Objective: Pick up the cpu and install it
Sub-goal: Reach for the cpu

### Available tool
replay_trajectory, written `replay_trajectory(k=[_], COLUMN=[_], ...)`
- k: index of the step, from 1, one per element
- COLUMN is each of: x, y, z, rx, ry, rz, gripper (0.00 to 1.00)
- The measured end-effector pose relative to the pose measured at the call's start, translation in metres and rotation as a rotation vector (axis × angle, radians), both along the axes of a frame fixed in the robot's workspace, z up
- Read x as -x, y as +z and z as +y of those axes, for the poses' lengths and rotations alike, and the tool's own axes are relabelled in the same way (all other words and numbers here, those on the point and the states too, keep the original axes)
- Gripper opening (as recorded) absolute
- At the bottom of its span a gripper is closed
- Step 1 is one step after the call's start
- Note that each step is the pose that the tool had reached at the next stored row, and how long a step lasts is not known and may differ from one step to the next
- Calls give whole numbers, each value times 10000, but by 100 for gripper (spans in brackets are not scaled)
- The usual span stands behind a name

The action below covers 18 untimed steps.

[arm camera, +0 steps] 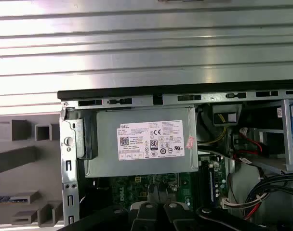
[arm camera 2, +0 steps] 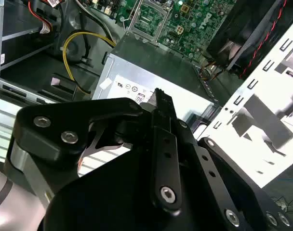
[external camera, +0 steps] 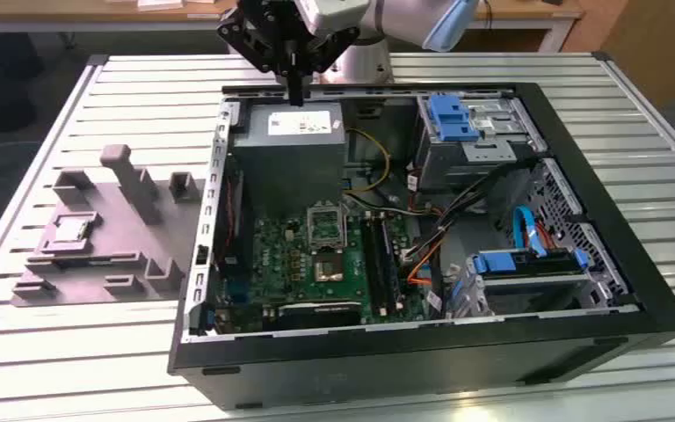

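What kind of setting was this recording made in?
Probably a robotics lab or test workshop: a robot arm reaches over an open computer case lying on a slatted metal table, with a grey plastic fixture set beside the case.

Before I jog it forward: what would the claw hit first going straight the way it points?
Most likely the grey power supply inside the computer case: the claw points down at its labelled top. Depth is unclear, so it could catch the case's rim first.
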State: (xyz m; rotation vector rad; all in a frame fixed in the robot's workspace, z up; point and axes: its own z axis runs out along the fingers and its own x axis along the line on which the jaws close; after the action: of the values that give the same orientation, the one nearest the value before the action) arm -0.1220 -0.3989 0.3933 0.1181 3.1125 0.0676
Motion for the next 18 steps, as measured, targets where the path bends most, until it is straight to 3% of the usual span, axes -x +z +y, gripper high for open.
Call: replay_trajectory(k=[18], x=[76], y=[-9], z=[0], rx=[1], ry=[1], rz=[1], gripper=[11])
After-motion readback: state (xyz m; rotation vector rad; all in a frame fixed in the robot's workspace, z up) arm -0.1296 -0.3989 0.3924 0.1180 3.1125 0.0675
